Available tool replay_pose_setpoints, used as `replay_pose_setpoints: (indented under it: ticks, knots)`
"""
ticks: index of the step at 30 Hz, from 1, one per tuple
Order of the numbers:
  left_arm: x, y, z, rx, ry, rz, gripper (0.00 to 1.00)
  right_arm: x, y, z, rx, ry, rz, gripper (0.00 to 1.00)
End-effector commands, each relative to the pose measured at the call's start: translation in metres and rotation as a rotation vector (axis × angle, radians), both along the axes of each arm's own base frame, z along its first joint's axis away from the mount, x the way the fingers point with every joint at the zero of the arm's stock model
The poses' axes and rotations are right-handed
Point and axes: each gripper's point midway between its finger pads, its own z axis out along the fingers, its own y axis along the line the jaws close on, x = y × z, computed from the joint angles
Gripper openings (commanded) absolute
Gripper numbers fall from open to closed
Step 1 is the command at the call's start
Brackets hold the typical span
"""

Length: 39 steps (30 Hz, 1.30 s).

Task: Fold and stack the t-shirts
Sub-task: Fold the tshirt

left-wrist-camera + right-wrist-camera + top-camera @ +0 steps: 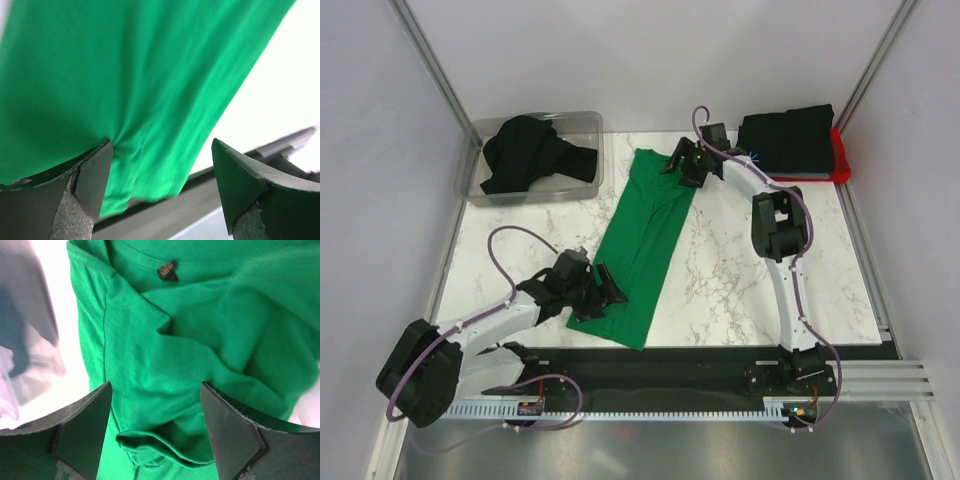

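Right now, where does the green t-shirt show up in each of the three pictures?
Top external: the green t-shirt lies as a long narrow strip slanting across the middle.
Left wrist: it fills the upper left.
Right wrist: it fills most of the picture, with the collar label at the top.
Shared landmark: the white table shows bright beside the shirt, at right and at left.

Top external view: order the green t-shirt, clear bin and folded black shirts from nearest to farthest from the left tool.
1. Green t-shirt: right at the left tool, table centre.
2. Clear bin: far left corner.
3. Folded black shirts: far right corner.
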Motion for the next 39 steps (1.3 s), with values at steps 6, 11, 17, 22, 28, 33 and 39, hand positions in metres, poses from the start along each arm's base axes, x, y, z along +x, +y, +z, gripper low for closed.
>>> replay_pose_setpoints:
  ticks: [6, 11, 17, 22, 28, 33, 39]
  knots:
    - [-0.012, -0.086, 0.005, -0.117, 0.055, -0.056, 0.87, 0.034, 0.002, -0.080, -0.036, 0.028, -0.011, 0.82]
    - [-0.011, -0.126, 0.007, -0.133, 0.071, -0.139, 0.88, 0.048, 0.007, -0.067, -0.019, -0.052, 0.004, 0.85]
    - [-0.006, -0.134, 0.040, -0.154, -0.008, -0.161, 0.88, 0.055, 0.024, 0.005, 0.035, -0.200, 0.103, 0.87]
    - [-0.005, -0.128, 0.088, -0.175, -0.100, -0.192, 0.90, 0.052, 0.019, 0.117, 0.027, -0.371, 0.089, 0.98]
    - [-0.002, -0.097, 0.135, -0.132, -0.231, -0.156, 0.91, 0.000, -0.010, 0.178, -0.077, -0.377, 0.037, 0.98]
    - [-0.009, -0.049, 0.121, -0.007, -0.258, -0.084, 0.92, -0.111, -0.045, 0.145, -0.184, -0.200, 0.006, 0.98]
    - [-0.027, -0.011, 0.097, 0.007, -0.261, -0.022, 0.92, -0.278, -0.061, 0.072, -0.238, -0.026, 0.032, 0.90]
